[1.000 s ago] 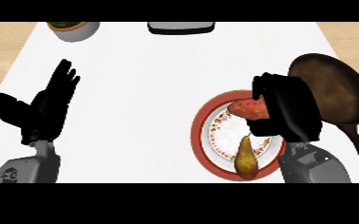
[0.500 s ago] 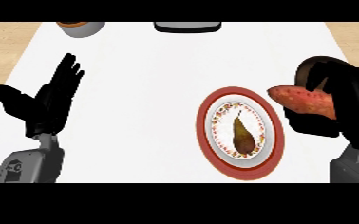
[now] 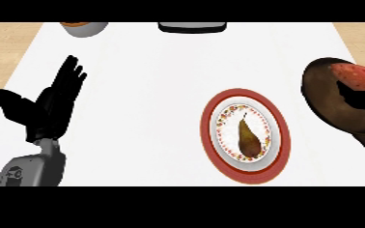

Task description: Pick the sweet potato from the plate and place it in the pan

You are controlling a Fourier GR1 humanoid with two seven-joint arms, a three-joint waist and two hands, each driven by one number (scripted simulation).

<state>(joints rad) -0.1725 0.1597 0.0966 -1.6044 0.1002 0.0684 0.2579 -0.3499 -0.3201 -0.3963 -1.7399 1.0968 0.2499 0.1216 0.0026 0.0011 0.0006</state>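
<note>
Sweet potato [image 3: 351, 74] is held over dark pan [image 3: 329, 99], 3 o'clock edge. Plate [image 3: 245, 135] at 5 o'clock bears a pear [image 3: 247, 135]. Left hand [image 3: 53, 104] rests at 9 o'clock, fingers spread upward.

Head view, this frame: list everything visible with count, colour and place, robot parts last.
Plate: one, red rim with white patterned centre, right of centre on the counter.
Pear: one, brown-green, lying on the plate.
Pan: one, dark brown, at the right edge.
Sweet potato: one, reddish, at the pan's upper right, cut by the frame edge.
Bowl: one, grey with orange inside, top left, partly cut off.
Dark object: one, black and grey, top centre, unidentifiable.
Counter: one, white.
Left hand: one, black, open, fingers up, resting at left.
Right hand: one, black, holding the sweet potato, mostly cut off.
</note>
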